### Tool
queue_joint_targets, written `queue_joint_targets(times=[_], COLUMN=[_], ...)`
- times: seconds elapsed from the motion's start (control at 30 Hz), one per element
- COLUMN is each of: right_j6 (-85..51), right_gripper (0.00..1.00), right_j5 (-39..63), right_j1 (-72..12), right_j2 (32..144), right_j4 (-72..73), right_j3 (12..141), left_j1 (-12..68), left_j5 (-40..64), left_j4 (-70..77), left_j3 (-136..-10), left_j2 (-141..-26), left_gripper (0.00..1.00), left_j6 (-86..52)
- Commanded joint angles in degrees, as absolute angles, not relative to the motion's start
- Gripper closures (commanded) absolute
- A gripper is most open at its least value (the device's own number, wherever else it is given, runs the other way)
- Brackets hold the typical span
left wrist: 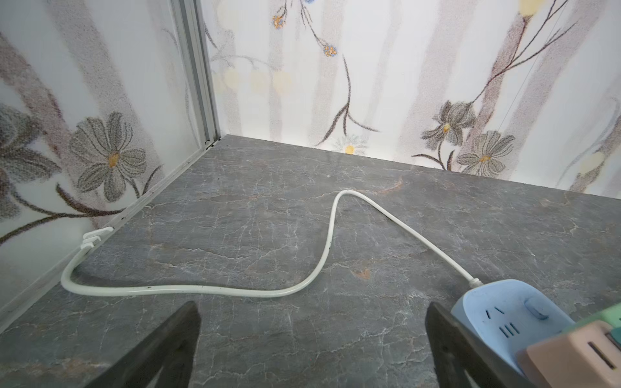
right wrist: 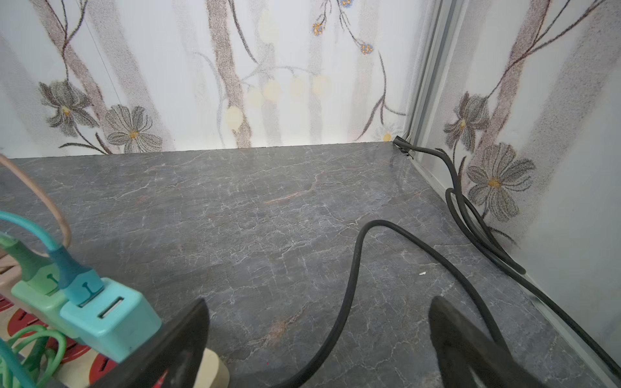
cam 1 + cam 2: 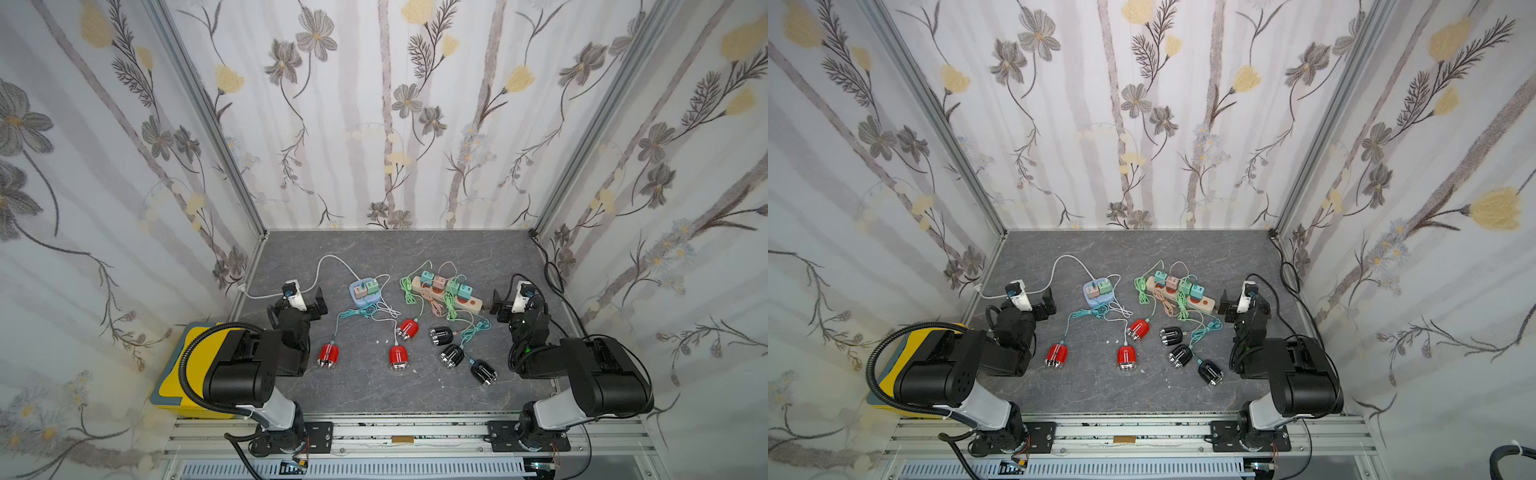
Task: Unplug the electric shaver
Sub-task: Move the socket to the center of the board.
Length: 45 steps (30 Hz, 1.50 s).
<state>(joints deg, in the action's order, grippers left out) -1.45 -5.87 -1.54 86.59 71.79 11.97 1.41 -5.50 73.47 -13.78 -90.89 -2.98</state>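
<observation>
The left arm point(image 3: 241, 374) and right arm point(image 3: 598, 374) have bulky black housings on pale grey base links. A ribbed black hose point(image 3: 185, 365) runs along the left. The left gripper point(image 1: 311, 307) and right gripper point(image 2: 319, 302) have black fingers point(image 1: 161, 352).

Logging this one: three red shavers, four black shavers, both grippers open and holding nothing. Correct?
Not quite. There are three black shavers, not four; both top views show it. The rest holds: three red shavers, left gripper and right gripper open and holding nothing.
</observation>
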Motion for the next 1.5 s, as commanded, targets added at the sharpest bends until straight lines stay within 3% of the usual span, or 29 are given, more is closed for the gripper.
queue_joint_targets(times=[0.0,1.03,1.23,1.47], right_j6=[-1.67,-1.69,-3.78,-2.97], right_gripper=[0.00,0.00,0.00,0.00], right_j5=[-5.36,-5.36,-11.13,-11.20], right_j1=[-1.58,-1.59,-1.58,-2.29], right_j2=[86.57,86.58,85.92,78.64], right_j4=[74.43,74.36,80.21,72.60], right_j3=[12.01,12.09,8.71,9.51], left_j1=[1.41,1.41,1.40,1.49], left_j5=[-5.45,-5.42,-5.28,-7.03], left_j4=[76.03,76.04,85.76,79.02], left_j3=[-14.15,-14.20,-9.25,-11.57], left_j2=[-90.93,-90.97,-91.21,-88.16], left_gripper=[0.00,0.00,0.00,0.00], left_j6=[-2.72,-2.55,-2.56,-3.15])
